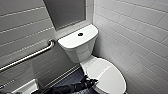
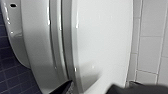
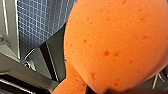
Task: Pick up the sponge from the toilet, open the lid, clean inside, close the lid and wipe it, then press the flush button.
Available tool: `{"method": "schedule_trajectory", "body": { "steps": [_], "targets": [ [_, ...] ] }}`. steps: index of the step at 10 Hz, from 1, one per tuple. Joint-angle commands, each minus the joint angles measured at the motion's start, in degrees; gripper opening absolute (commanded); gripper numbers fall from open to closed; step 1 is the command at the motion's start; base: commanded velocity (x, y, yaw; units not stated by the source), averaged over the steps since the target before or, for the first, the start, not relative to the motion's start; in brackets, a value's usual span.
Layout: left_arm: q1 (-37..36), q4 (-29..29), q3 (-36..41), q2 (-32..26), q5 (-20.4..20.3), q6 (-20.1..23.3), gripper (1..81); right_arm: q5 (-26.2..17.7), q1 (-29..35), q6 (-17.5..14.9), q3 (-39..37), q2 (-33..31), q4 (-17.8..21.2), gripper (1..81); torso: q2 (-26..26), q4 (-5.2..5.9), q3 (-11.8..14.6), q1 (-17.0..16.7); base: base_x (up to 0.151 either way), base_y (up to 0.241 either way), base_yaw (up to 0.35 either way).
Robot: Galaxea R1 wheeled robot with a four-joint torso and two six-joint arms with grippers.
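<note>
Right wrist view puts the bright orange, pore-dotted soft sponge (image 3: 112,42) close up against the lens, its lower end narrowed as though squeezed, so I judge the right hand (image 3: 107,89) is pinching it, away from the toilet with dark floor tile behind it. On the glossy white ceramic toilet (image 1: 82,53) the smooth white oval lid (image 1: 107,73) lies down on the seat. The left hand (image 1: 90,81) sits at the lid's rim on the side away from the near wall, its dark fingers (image 2: 62,87) spread, one by the seam under the lid and one over its top. Lifting the lid looks like the step in hand. To do it well, the lower finger should hook under the lid alone, not the seat beneath, and the lift should swing towards the boxy rounded tank (image 1: 75,41). The glaze looks slippery, so a shallow hold could slide off. The small dark round flush button (image 1: 80,34) sits mid-top of that tank. Beside the toilet runs a steel grab bar (image 1: 30,57), a white brick-tiled wall (image 1: 140,30) stands close on its other side, and a dark blue small-tiled floor (image 1: 72,77) lies beneath.
</note>
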Motion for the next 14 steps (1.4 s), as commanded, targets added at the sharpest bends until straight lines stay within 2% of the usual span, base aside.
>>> {"method": "schedule_trajectory", "body": {
  "steps": [1, 8, 14],
  "targets": [
    [-6.2, 0.1, 1.4, 1.0, 2.6, -0.1, 81.1, -3.2, -0.2, 0.0, 1.0, -1.9, -1.5, 1.0, 0.0, 0.0, 0.0, 0.0, 0.0, 0.0, 0.0],
    [-5.4, 0.2, -3.1, 4.7, 2.6, -0.1, 81.1, -2.0, -0.3, 0.0, 0.4, -1.3, -1.3, 1.0, 0.0, 0.0, 0.0, 0.0, 0.0, 0.0, 0.0],
    [1.0, -0.3, -5.5, 6.6, 2.4, -0.1, 81.1, -1.2, -0.1, 0.1, 0.1, -0.7, -1.0, 1.0, 0.0, 0.05, 0.0, 0.0, 0.0, 0.0, 0.0]
  ]
}}
